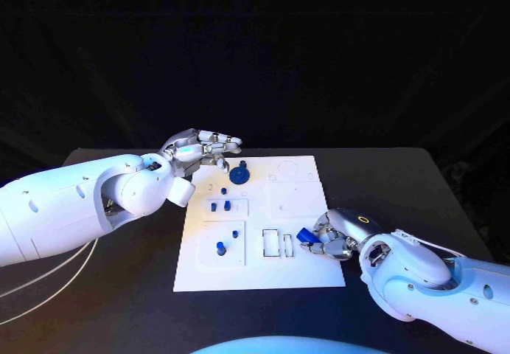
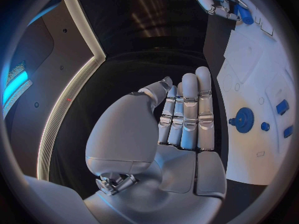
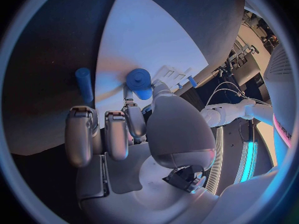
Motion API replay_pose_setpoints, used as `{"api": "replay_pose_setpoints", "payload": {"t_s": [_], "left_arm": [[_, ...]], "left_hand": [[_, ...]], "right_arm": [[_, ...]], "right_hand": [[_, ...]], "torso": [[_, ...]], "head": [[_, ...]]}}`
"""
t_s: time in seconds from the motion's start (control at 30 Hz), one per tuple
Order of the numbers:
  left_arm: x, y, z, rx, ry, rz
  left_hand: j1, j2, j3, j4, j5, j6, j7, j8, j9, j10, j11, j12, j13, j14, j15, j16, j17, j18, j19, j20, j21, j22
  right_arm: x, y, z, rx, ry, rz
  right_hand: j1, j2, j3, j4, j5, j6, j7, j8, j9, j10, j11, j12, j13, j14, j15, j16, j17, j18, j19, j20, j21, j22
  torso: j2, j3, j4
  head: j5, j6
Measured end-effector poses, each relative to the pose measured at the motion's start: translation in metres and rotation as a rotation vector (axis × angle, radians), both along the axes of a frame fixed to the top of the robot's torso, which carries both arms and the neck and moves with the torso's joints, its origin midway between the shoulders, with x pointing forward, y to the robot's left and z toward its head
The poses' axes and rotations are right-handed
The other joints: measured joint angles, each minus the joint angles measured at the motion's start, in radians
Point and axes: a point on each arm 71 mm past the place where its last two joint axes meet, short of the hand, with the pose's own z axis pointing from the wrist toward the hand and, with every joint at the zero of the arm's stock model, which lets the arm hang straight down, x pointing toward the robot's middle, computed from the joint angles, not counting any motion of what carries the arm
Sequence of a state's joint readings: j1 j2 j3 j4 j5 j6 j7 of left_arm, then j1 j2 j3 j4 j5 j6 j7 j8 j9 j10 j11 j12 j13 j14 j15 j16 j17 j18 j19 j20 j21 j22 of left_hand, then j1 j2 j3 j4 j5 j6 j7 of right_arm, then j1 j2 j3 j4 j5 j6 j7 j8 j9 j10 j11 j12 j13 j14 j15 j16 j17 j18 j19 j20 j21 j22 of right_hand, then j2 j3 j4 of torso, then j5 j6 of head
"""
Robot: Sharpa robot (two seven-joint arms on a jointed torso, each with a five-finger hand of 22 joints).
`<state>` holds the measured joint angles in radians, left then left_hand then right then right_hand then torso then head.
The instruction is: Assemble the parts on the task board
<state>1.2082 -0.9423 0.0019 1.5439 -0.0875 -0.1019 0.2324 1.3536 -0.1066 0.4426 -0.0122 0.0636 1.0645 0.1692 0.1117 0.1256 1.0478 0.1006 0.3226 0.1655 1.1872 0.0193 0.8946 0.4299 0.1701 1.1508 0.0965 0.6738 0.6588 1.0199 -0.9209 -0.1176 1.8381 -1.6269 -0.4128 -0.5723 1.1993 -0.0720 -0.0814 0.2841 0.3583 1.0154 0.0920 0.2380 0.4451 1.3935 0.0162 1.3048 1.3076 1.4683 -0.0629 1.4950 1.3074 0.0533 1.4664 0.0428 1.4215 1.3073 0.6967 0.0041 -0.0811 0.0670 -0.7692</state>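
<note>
The white task board [image 1: 303,276] lies in the middle of the black table. My right hand [image 1: 334,237] is at the board's right edge and pinches a small blue part [image 1: 307,236] between thumb and fingers; the same part [image 3: 139,81] shows in front of the fingers [image 3: 106,134] in the right wrist view. A blue peg [image 3: 84,84] lies on the table just beside the board. My left hand [image 1: 202,150] hovers over the board's far left corner, and its fingers [image 2: 189,109] are stretched out straight with nothing in them. A blue gear [image 1: 240,175] sits on the board close by.
Several small blue parts [image 1: 220,206] stand in the left half of the board, and two more [image 1: 221,248] lie nearer the front. Rectangular slots [image 1: 273,243] are just left of my right hand. Black table [image 1: 393,184] surrounds the board.
</note>
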Motion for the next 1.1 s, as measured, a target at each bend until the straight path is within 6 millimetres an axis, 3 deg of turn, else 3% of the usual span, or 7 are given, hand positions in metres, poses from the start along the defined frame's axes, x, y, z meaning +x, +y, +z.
{"api": "replay_pose_setpoints", "payload": {"t_s": [0.2,0.33,0.63,0.83,1.03,1.1], "left_arm": [[0.0,0.0,0.0,0.0,0.001,-0.001],[0.0,0.001,0.0,0.001,0.001,0.0],[0.0,-0.001,0.0,0.0,0.002,-0.004],[0.0,-0.003,0.0,-0.002,0.003,-0.009],[0.0,-0.004,0.0,-0.003,0.003,-0.012],[0.0,-0.004,0.0,-0.003,0.003,-0.013]], "left_hand": [[0.0,0.0,0.0,0.0,0.0,0.0,0.0,0.0,0.0,0.0,0.0,0.0,0.0,0.0,0.0,0.0,-0.001,0.0,0.0,0.0,0.0,0.0],[0.0,0.0,0.0,0.0,0.0,0.0,0.0,0.0,0.0,0.0,0.0,0.0,0.0,0.0,0.0,0.0,-0.001,0.0,0.0,0.0,0.0,-0.001],[0.0,0.0,0.0,0.0,0.0,0.0,0.0,0.0,0.0,0.0,0.0,0.0,0.0,0.0,0.0,0.0,-0.001,0.0,0.0,0.0,0.0,-0.001],[0.0,0.0,0.0,0.0,0.0,0.0,0.0,0.0,0.0,0.0,0.0,0.0,0.0,0.0,0.0,0.0,-0.001,0.0,0.0,0.0,0.0,-0.001],[0.0,0.0,0.0,0.0,0.0,0.0,0.0,0.0,0.0,0.0,0.0,0.0,0.0,0.0,0.0,0.0,-0.001,0.0,0.0,0.0,0.0,-0.001],[0.0,0.0,0.0,0.0,0.0,0.0,0.0,0.0,0.0,0.0,0.0,0.0,0.0,0.0,0.0,0.0,-0.001,0.0,0.0,0.0,0.0,-0.001]], "right_arm": [[-0.004,0.001,-0.001,0.017,-0.005,-0.002],[-0.011,0.001,0.002,0.044,-0.014,-0.003],[-0.015,0.019,0.024,0.143,-0.061,0.012],[-0.016,0.039,0.025,0.195,-0.033,0.028],[-0.011,0.052,0.018,0.206,0.021,0.028],[-0.011,0.055,0.016,0.204,0.036,0.031]], "right_hand": [[0.031,0.022,-0.001,-0.007,0.008,0.021,-0.014,0.016,0.014,0.013,-0.013,0.02,0.0,0.0,0.0,0.01,0.0,0.0,0.0,0.0,0.015,0.001],[0.044,0.03,0.0,-0.008,0.014,0.028,-0.021,0.026,0.026,0.022,-0.022,0.029,0.0,0.0,0.0,0.014,0.0,-0.011,0.0,0.0,0.024,0.001],[0.061,0.047,-0.001,-0.01,0.025,0.032,-0.017,0.036,0.039,0.034,-0.027,0.043,0.0,-0.001,-0.006,0.022,0.0,-0.012,-0.001,-0.006,0.036,0.001],[0.062,0.05,-0.006,-0.005,0.029,0.032,-0.017,0.041,0.039,0.038,-0.03,0.043,0.0,-0.002,-0.009,0.022,0.001,-0.012,0.0,-0.007,0.036,0.001],[0.001,0.099,-0.031,0.008,0.031,0.039,-0.01,0.063,0.039,0.047,-0.038,0.048,0.0,0.0,-0.015,0.022,0.001,-0.011,0.0,-0.015,0.036,0.001],[-0.025,0.104,-0.043,0.007,0.032,0.04,-0.011,0.07,0.071,0.052,-0.042,0.052,0.0,-0.003,-0.018,0.022,0.001,-0.011,0.002,-0.016,0.042,0.001]], "torso": [[0.0,0.0003,0.0001],[0.0,0.0006,0.0],[0.0,0.0,0.0004],[0.0,0.0,0.002],[0.001,-0.0002,0.0012],[0.001,-0.0001,0.0009]], "head": [[0.002,-0.001],[0.004,-0.001],[0.004,0.002],[0.005,0.003],[0.008,0.001],[0.009,0.0]]}}
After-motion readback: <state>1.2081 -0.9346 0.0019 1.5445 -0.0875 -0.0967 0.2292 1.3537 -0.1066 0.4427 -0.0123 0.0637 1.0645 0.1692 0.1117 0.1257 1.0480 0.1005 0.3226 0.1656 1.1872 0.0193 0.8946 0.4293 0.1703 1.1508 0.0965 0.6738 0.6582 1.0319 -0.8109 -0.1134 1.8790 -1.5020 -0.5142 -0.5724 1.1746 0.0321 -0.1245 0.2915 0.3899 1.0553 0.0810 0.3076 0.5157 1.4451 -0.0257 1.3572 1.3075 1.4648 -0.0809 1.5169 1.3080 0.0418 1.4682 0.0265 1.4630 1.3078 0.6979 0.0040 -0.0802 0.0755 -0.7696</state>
